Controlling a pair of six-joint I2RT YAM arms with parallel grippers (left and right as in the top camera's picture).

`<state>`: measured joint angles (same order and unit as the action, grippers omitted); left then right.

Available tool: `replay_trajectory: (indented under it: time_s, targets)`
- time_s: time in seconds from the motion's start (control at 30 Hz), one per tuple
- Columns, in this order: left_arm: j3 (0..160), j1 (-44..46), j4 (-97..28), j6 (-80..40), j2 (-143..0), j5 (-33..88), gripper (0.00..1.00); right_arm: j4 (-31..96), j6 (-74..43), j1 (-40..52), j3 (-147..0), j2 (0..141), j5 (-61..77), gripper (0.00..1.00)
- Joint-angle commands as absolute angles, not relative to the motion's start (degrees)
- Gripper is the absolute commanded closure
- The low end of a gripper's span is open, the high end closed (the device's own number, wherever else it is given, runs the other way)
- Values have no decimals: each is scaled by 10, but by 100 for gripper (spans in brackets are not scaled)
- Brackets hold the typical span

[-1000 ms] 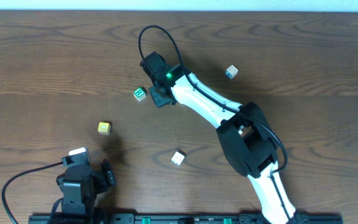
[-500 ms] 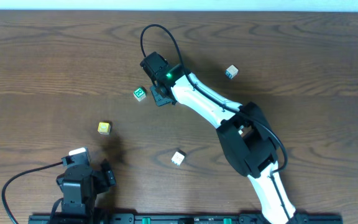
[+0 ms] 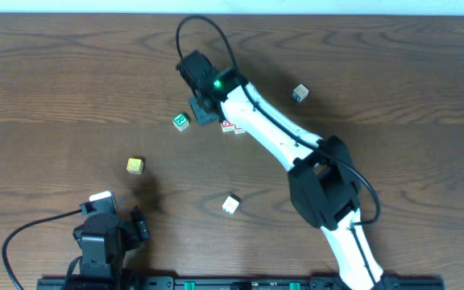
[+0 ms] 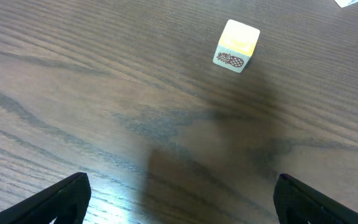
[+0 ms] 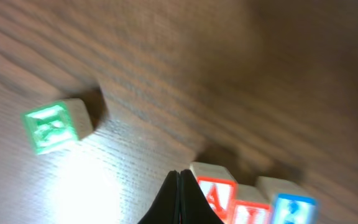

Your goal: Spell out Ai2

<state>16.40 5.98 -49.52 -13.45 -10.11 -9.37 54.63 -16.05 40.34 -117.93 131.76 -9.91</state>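
Note:
Three letter blocks stand in a row touching each other in the right wrist view: a red A block [image 5: 213, 191], a red block [image 5: 250, 210] and a blue 2 block [image 5: 294, 208]. In the overhead view the row [image 3: 230, 126] shows partly under the right arm. My right gripper [image 5: 179, 190] [image 3: 203, 110] is shut and empty, its tip just left of the A block. My left gripper [image 4: 185, 202] [image 3: 139, 225] is open and empty near the table's front left.
A green block [image 3: 181, 122] [image 5: 51, 126] lies left of the row. A yellow pineapple block [image 3: 135, 165] [image 4: 237, 45] sits ahead of the left gripper. A white block [image 3: 230, 205] lies front centre, and a blue-marked block [image 3: 300, 93] at the back right.
My right gripper has moved back and slightly left, off the block row, so the red blocks now show in the overhead view. The left arm has not moved.

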Motion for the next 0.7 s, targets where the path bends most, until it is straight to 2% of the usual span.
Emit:
replay_trajectory:
  time_s: [0.0,0.3,0.67]
  targets:
    - [162,56,-502,-128,-97,-94,5,577,-159,397,-1234,1299,-123,99]
    - [162,56,-502,-128,-97,-94,5,663,-245,365,-1215,1231,-128,98]
    - [162,56,-502,-128,-97,-94,5,613,-274,360,-990,1174,-79,98]
